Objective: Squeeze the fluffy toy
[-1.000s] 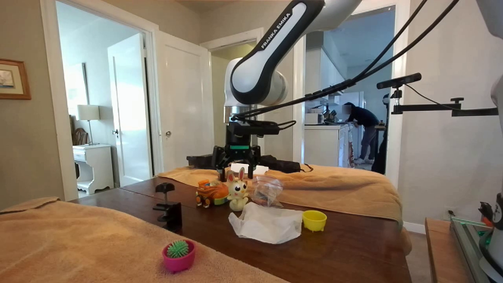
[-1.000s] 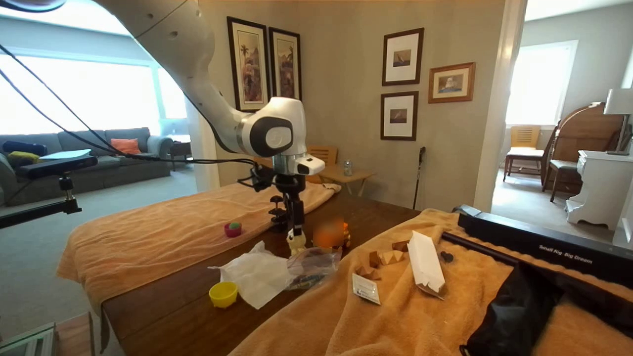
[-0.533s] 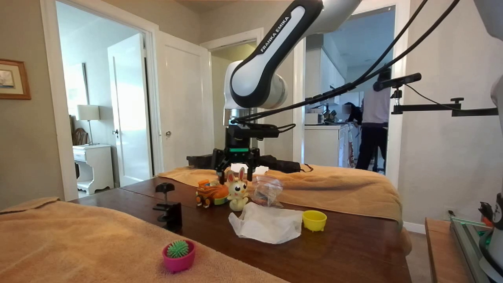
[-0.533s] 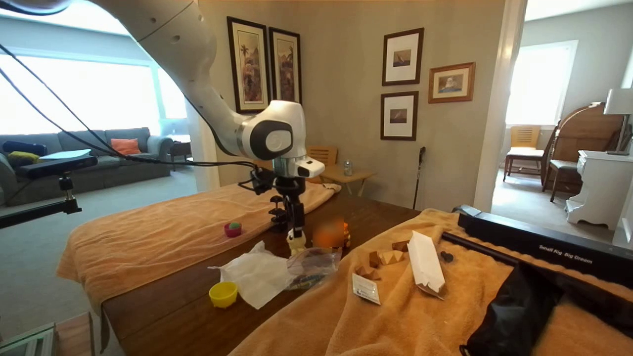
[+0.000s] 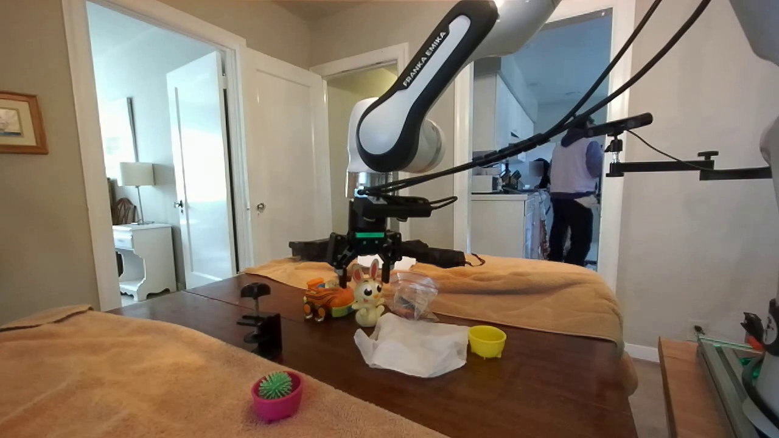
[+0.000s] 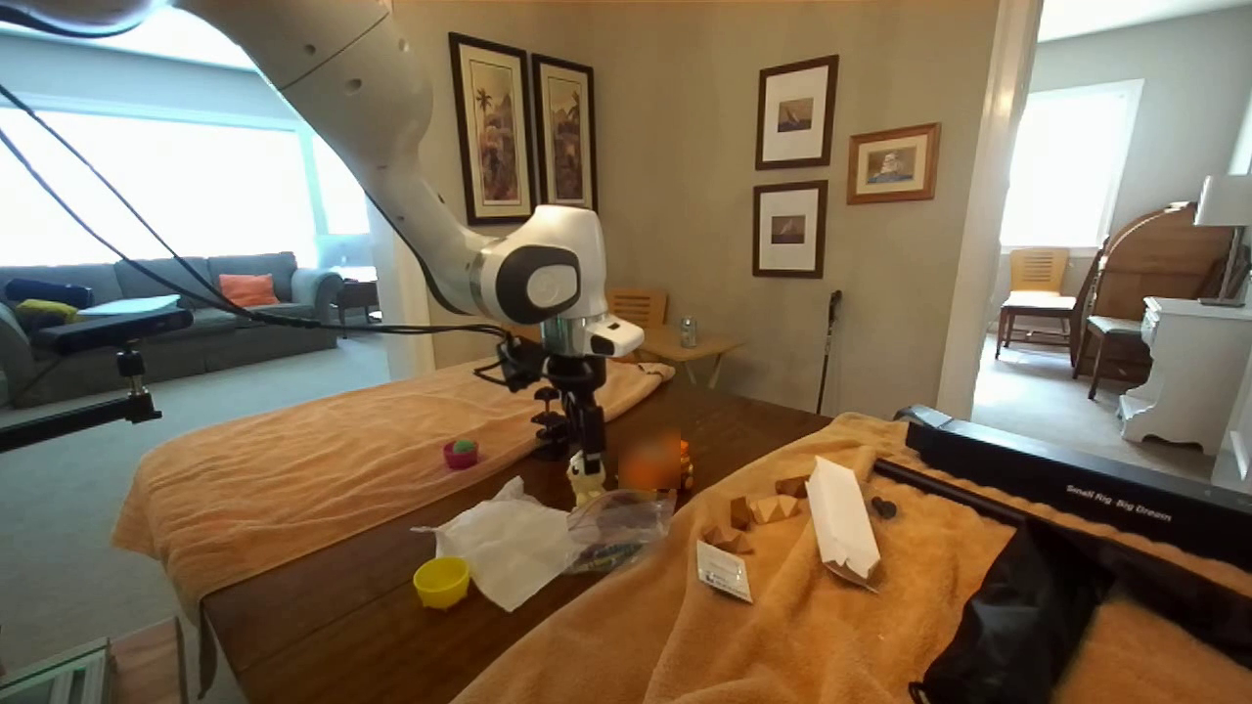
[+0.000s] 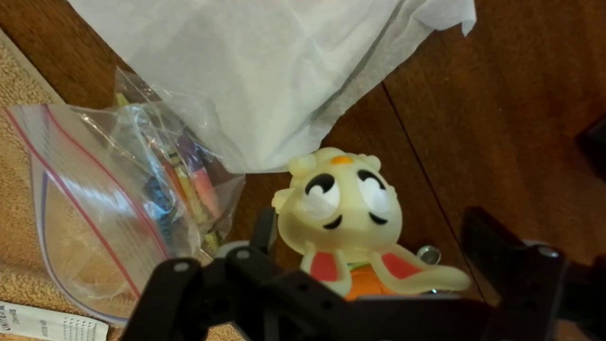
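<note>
A pale yellow rubbery-looking bunny toy (image 5: 368, 298) with red-lined ears stands upright on the dark wooden table; it also shows in an exterior view (image 6: 585, 484) and in the wrist view (image 7: 343, 213). My gripper (image 5: 364, 278) points down right above it, open and empty, its fingertips at about ear height on either side of the ears. In the wrist view, the left finger is close to the bunny's head and the right finger stands farther off. A green spiky ball (image 5: 275, 385) sits in a pink cup (image 5: 277, 407) on the near towel, away from the gripper.
An orange toy vehicle (image 5: 328, 300) stands beside the bunny. A clear zip bag (image 7: 109, 203) with crayon-like sticks and a white tissue (image 5: 420, 350) lie close by. A yellow cup (image 5: 487, 342) is past the tissue. A black clamp (image 5: 263, 322) rises from the table. Orange towels (image 6: 323, 440) cover both sides.
The arm and open gripper have come down slightly, so the fingertips are lower beside the bunny's ears. The bunny has not moved. People in the far room have shifted.
</note>
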You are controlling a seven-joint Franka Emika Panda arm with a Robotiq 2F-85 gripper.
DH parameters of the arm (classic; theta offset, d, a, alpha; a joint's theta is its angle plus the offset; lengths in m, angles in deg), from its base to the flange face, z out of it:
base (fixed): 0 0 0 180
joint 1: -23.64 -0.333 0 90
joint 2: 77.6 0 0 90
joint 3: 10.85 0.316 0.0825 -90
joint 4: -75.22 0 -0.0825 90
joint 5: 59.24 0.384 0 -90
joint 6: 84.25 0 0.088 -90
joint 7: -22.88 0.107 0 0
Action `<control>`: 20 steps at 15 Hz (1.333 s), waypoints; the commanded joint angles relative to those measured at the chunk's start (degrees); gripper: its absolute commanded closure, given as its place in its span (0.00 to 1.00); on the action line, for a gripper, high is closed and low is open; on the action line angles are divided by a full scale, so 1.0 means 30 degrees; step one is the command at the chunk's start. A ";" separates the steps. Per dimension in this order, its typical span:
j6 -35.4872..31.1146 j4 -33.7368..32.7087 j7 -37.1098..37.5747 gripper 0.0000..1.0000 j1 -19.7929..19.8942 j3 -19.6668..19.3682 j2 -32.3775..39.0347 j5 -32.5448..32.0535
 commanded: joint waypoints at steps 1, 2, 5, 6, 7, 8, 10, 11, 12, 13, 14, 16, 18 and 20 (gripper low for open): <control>-0.0514 -0.0028 -0.0441 0.00 -0.0127 -0.0133 0.0162 0.0102; -0.0526 -0.0027 -0.0485 0.00 -0.0126 -0.0128 0.0171 0.0108; -0.0618 -0.0031 -0.0550 0.00 -0.0122 -0.0134 0.0223 0.0122; -0.0658 -0.0035 -0.0573 0.04 -0.0122 -0.0141 0.0239 0.0117; -0.0681 -0.0039 -0.0605 0.08 -0.0120 -0.0147 0.0247 0.0115; -0.0696 -0.0035 -0.0656 0.29 -0.0106 -0.0141 0.0245 0.0124; -0.0738 -0.0017 -0.0753 0.37 -0.0091 -0.0135 0.0239 0.0132; -0.0757 -0.0013 -0.0799 0.46 -0.0083 -0.0130 0.0240 0.0142; -0.0780 -0.0013 -0.0847 0.52 -0.0078 -0.0129 0.0239 0.0147; -0.0800 -0.0004 -0.0912 0.60 -0.0069 -0.0126 0.0238 0.0156; -0.0819 -0.0008 -0.0967 0.65 -0.0062 -0.0126 0.0236 0.0159; -0.0825 0.0003 -0.1064 0.67 -0.0052 -0.0137 0.0225 0.0153; -0.0823 -0.0008 -0.1158 0.75 -0.0048 -0.0148 0.0226 0.0149; -0.0753 -0.0035 -0.1287 0.80 -0.0018 -0.0137 0.0217 0.0184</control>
